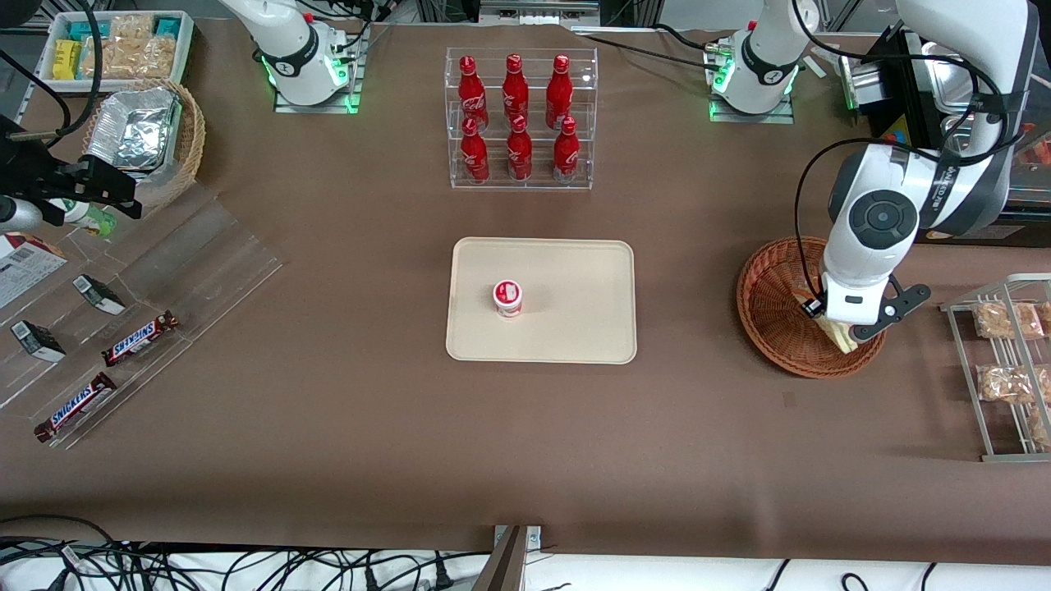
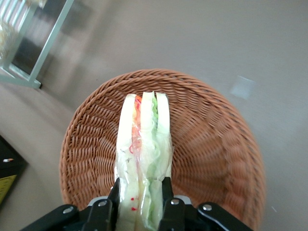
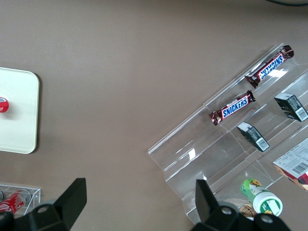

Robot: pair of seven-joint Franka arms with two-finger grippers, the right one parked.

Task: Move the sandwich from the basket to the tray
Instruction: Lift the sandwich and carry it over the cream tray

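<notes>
- I see the brown counter [image 1: 328,427] carrying everything.
- The cream tray [image 1: 575,328] sits mid-counter with a small red-lidded cup [image 1: 507,298] on it.
- The wicker basket [image 2: 211,159] lies toward the working arm's end.
- My tool [image 2: 140,204] hangs over the basket, fingers [image 2: 166,192] clamped on the sandwich [image 2: 143,154].
- The wrapped sandwich is held above the basket.

White left arm [image 1: 870,246], grey round joint cap, black cable, black jaws
</notes>
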